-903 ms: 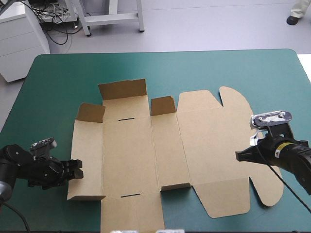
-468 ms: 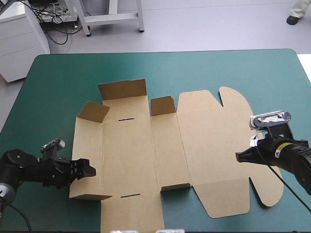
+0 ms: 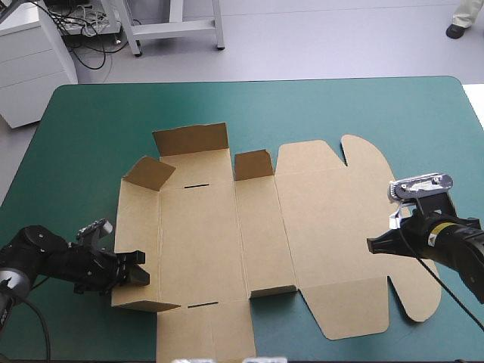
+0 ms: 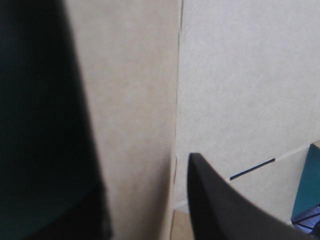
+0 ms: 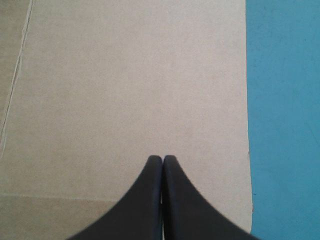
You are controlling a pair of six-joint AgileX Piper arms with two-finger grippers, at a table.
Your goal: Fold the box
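The left fingers (image 4: pixel 225 210) stand apart and look open. The side wall (image 4: pixel 130 100) of the box (image 3: pixel 249 227) runs up between them, one finger on each side. I do not think they pinch it hard; they seem to push it up.

Just before, these fingers were out on the desk (image 3: pixel 91 121) beside the box, and the side wall lay almost flat. Now they have slid in to the near end of that wall, and the wall tips up off the desk. The corner flap (image 3: pixel 147 172) at its far end leans in more than it did.

So the first wall is starting to stand. That is good for the job, but it is only the start. I think the wall still has to go all the way up and be tucked in.

The right fingers (image 5: pixel 175 200) are pressed together into one point. They hold nothing. They sit over the big flat part (image 3: pixel 333 204) of the box, near its right edge, and they have not moved. I cannot tell if they touch the board. They just stay there while the other side is lifted.

The brown box lies in the middle of the teal-green desk. Most of it is still flat. Two flaps on the far side stand up a little.
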